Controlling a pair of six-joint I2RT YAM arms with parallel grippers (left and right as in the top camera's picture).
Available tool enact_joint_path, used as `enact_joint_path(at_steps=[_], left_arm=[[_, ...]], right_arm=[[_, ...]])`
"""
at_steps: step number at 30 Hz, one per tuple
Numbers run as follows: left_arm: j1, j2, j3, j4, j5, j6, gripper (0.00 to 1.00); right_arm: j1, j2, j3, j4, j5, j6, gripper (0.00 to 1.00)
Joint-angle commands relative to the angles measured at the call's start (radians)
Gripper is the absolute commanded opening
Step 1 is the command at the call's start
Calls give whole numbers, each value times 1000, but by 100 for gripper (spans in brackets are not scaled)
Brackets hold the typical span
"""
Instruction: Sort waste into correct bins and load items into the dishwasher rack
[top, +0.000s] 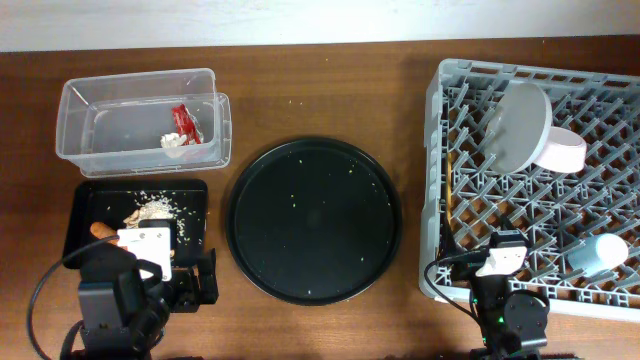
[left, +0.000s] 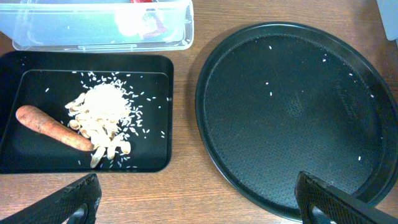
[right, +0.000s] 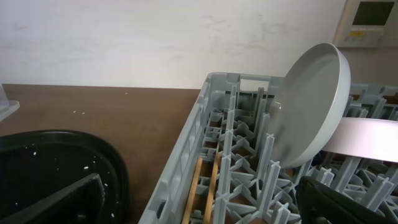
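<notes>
Waste first: the crumpled red-and-white wrapper (top: 184, 124) lay inside the clear tub (top: 80, 100) at the back left of the table. Just in front of the tub sat the shallow black tray (left: 155, 68). It held the carrot (left: 53, 128) along its left side, and the heap of beige food scraps (left: 102, 109) touched the carrot's right end. Loose grains were scattered over the tray floor.

The left gripper (left: 198, 186) hovered in front of that tray, near the table's front edge. Its fingers (left: 74, 199) were spread wide, with nothing between them. Beside it, in the middle of the table, the big round black tray (left: 292, 112) carried a scatter of pale specks.

Over on the right, the dishwasher rack (top: 432, 180) was loaded. The grey-green plate (right: 311, 106) stood on edge among the pegs toward the back, leaning. The white bowl (top: 562, 150) was just beside it on the right; whether the two touched, I could not tell. The small blue cup (top: 600, 252) lay on its side near the rack's front right corner. The two wooden chopsticks (right: 196, 180) lay side by side in a channel between the pegs, close to the rack's left wall.

The right gripper (right: 200, 186) hung over the rack's front left part, above the chopsticks. Its fingers (right: 348, 205) were apart and held nothing.
</notes>
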Motion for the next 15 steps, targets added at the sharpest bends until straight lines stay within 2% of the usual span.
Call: enact_joint_path(at_steps=[1, 5, 8, 11, 15], left_arm=[[3, -4, -3, 1, 10, -13, 99], [3, -26, -3, -4, -11, 3, 99], [-4, -168, -115, 82, -80, 6, 99], [-57, -427, -444, 393, -84, 6, 99], [-113, -580, -718, 777, -147, 6, 99]], right_arm=[[5, -8, -5, -9, 9, 0, 99], [5, -8, -5, -9, 9, 0, 98], [5, -8, -5, -9, 9, 0, 98], [5, -8, -5, -9, 9, 0, 98], [5, -8, -5, -9, 9, 0, 98]])
